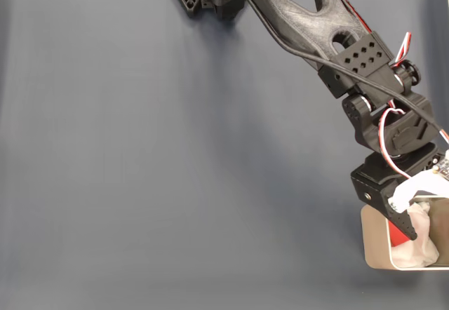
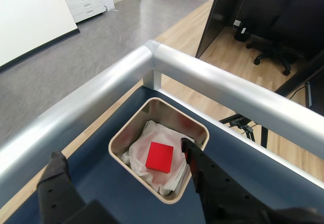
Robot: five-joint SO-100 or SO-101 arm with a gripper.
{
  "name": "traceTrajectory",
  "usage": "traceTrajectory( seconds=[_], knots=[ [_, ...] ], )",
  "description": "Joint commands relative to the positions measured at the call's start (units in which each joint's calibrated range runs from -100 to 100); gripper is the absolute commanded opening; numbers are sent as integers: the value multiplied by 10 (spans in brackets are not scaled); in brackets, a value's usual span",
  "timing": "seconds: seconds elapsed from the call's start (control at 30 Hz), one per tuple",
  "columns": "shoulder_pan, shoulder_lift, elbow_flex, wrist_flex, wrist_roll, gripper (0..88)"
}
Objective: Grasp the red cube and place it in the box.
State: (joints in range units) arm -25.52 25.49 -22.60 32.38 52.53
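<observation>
The box (image 2: 120, 142) sits in the table's corner, close against the silver rail (image 2: 212, 79) on two sides, with open blue mat (image 1: 175, 170) on the others. The red cube (image 2: 159, 157) lies on the white lining (image 2: 152, 135) inside. The gripper (image 2: 121, 168) hovers above, jaws spread, apparently holding nothing.

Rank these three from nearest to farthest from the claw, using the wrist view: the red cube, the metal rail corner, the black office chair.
1. The red cube, lying on the white lining in the box, just ahead of the open claw.
2. The metal rail corner, beyond the box at the table's edge.
3. The black office chair, far off at upper right, on the room floor.
</observation>
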Motion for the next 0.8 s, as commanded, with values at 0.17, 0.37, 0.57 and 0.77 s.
traceTrajectory(
  seconds=[0.17,0.37,0.57,0.77],
  knots=[
    [8,-44,-26,-11,-2,494],
    [9,-49,-22,-18,-3,485],
    [20,-61,-9,-18,4,283],
    [72,-128,52,-36,17,13]
  ],
)
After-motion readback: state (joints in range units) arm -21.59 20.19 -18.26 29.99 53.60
